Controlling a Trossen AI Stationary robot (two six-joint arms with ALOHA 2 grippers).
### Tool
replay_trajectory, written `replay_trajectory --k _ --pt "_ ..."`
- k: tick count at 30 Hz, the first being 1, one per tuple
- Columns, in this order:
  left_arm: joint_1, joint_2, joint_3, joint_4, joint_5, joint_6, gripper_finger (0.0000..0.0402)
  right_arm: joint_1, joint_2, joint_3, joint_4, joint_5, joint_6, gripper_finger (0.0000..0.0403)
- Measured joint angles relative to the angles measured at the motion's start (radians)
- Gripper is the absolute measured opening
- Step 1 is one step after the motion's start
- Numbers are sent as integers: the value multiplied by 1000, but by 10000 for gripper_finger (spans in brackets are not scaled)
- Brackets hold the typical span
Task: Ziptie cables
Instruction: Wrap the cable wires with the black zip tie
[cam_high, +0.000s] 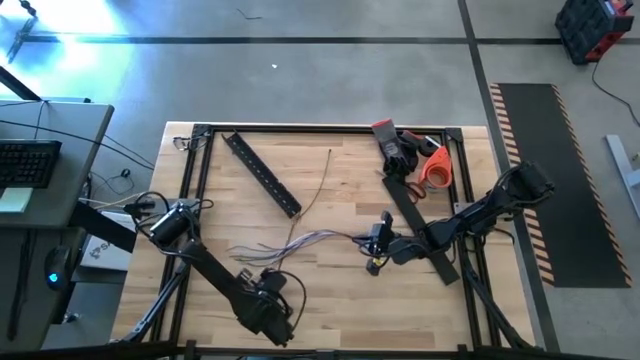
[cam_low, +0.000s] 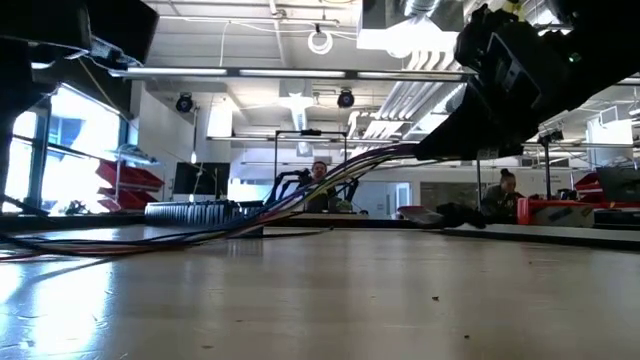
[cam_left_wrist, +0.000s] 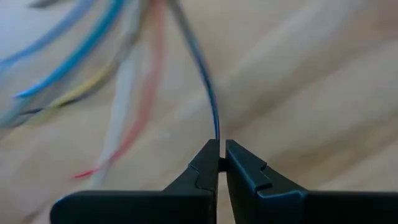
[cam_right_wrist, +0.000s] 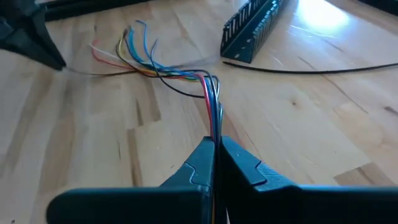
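The cables (cam_high: 310, 240) are thin coloured wires lying across the table's middle. Their free ends (cam_right_wrist: 127, 46) fan out toward the left. My right gripper (cam_right_wrist: 216, 149), which shows at the table's centre right (cam_high: 375, 240), is shut on their gathered end. In the low view that end (cam_low: 400, 152) rises off the wood to this gripper (cam_low: 440, 150). My left gripper (cam_left_wrist: 219, 155) stands near the front edge (cam_high: 262, 285), by the fanned ends. It points steeply down and is shut on a single dark wire (cam_left_wrist: 211, 93). My left gripper pinches one dark wire (cam_left_wrist: 216, 132) between its two fingertips, coming steeply from above. The wire runs straight away from the tips toward the other, blurred wires. My right gripper pinches the gathered bundle of several cables (cam_right_wrist: 213, 127) between its two fingers, slanting down from the table's right, along the cables. The held end is lifted clear. The rest slopes down onto the table, slack.
A black perforated bar (cam_high: 262, 172) lies slanted at the far left. A second black strip (cam_high: 425, 230) lies under my right arm. Orange-handled scissors (cam_high: 435, 165) and a red-and-black tool (cam_high: 390, 140) sit at the far right. A thin loose cord (cam_high: 322, 180) lies mid-table.
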Motion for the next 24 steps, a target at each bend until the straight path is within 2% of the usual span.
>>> replay_trajectory --k 7,12,19,24 --pt "34 37 0 110 -36 94 10 6 0 0 -21 -3 -45 0" --pt "43 31 0 108 -75 193 54 7 0 -2 -80 -2 -19 12" --pt "26 -66 0 85 -176 312 143 9 -3 -2 -133 5 24 109" --pt "-42 -159 0 85 -279 457 176 24 -12 0 -131 -5 -64 174"
